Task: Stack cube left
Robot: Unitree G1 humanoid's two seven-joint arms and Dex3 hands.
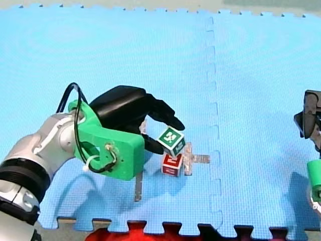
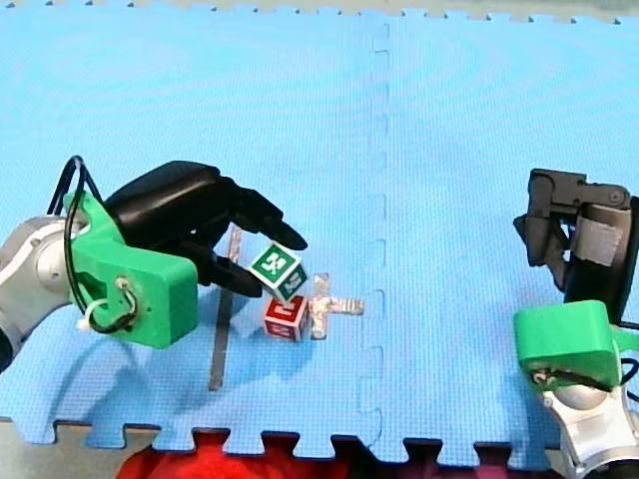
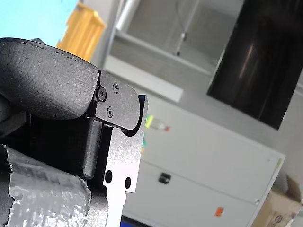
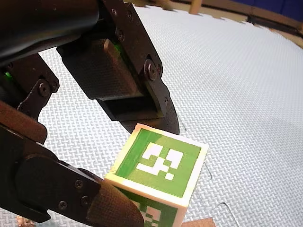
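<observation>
Blue interlocking foam mat (image 1: pixel 251 75) covers the work surface, its jigsaw seam running front to back just right of centre. A cross of clear tape (image 1: pixel 193 159) and a separate tape strip (image 1: pixel 139 188) are stuck to it. The left hand (image 1: pixel 135 113) grips the green cube (image 1: pixel 171 141) between its black fingers (image 4: pixel 109 208) and holds it tilted directly over the red cube (image 1: pixel 171 164), which sits beside the cross. The green cube's faces carry a white pixel-block marker inside a white border. The red cube's white marking is unreadable. The right hand (image 2: pixel 564 225) is raised near the mat's right edge, holding nothing; its posture cannot be made out. The first wrist view looks onto grey cabinets (image 3: pixel 213 170).
</observation>
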